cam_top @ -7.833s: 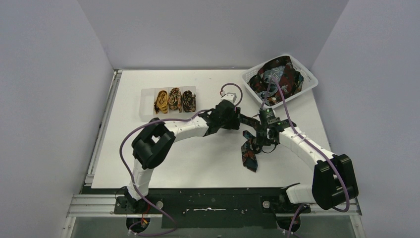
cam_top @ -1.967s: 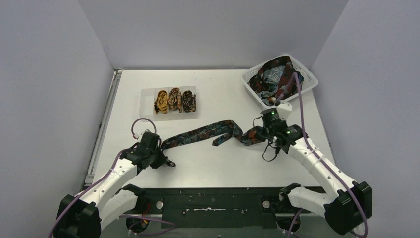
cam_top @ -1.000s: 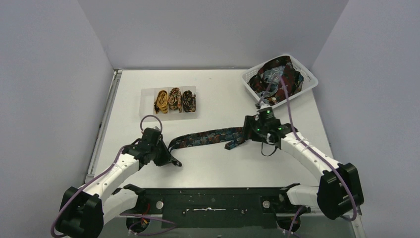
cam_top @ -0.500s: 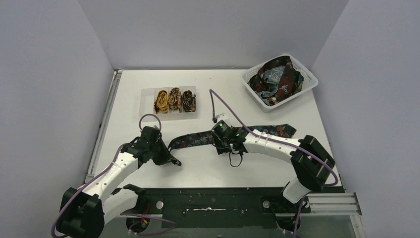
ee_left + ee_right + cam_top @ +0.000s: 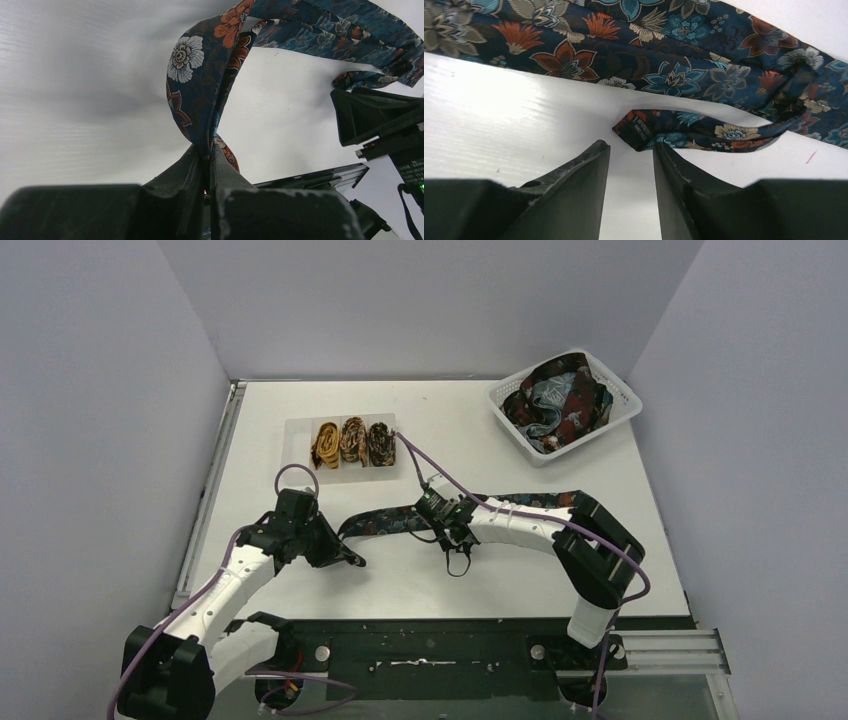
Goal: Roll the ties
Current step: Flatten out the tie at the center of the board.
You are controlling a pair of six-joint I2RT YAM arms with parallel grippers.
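Across the middle of the table (image 5: pixel 480 430) our dark floral tie (image 5: pixel 395 521) lies stretched out, running from the left gripper (image 5: pixel 347 560) toward the right side. That left one is clamped tight on one end, with the cloth looping up out of its jaws in the wrist view. The right gripper (image 5: pixel 630 150) hovers low near the strip's middle, jaws only narrowly apart with nothing between them. A narrow labelled end (image 5: pixel 636 131) sits just ahead of its fingertips.

We reckon the step in hand is catching that loose end so the strip can be straightened for rolling. To do it well, we'd put one finger on either side of the tip rather than land on top of it, and take only that thin layer, not the wide band just beyond. The left should hold firm so nothing slides. We can see a twist beside the end — worth flattening first, or the coil likely goes lopsided. Three rolled ties (image 5: pixel 345 440) sit in the tray (image 5: pixel 340 472), and more wait in the basket (image 5: pixel 592 437).
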